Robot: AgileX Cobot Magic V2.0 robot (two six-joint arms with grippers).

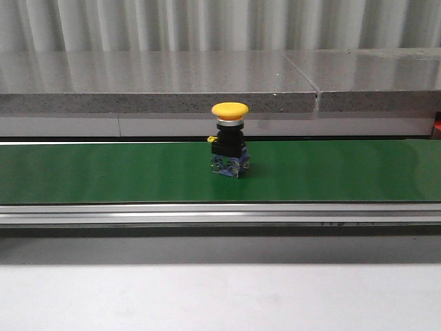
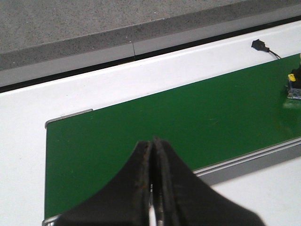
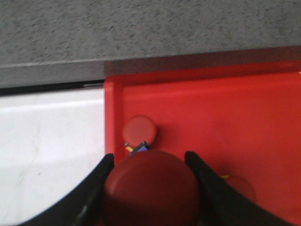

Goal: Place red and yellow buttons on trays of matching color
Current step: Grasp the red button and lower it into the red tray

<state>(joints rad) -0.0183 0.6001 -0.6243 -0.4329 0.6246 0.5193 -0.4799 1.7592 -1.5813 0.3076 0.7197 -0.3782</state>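
Looking forward over the desk (image 1: 220, 296), a yellow button (image 1: 229, 148) stands upright on the green conveyor belt (image 1: 103, 172), roughly midway along it, with neither arm in sight. It sits there, by my reading, because it has yet to be collected; no yellow tray shows in any view.

From the left wrist, the left tool (image 2: 153, 143) has its fingers pressed together with nothing between them, hanging over the near end of the belt (image 2: 164, 127). The yellow button (image 2: 294, 84) shows only at the frame's edge, well apart from this tool, so the arm seems to be waiting, not reaching.

From the right wrist, the right tool (image 3: 150, 162) is clamped on a red button (image 3: 153, 188), its cap filling the gap between the fingers. It hangs above the red tray (image 3: 263, 117), near a corner, where another red button (image 3: 139, 129) already lies. A third may sit half hidden nearby. The held button is over its matching colour, apparently ready for release.
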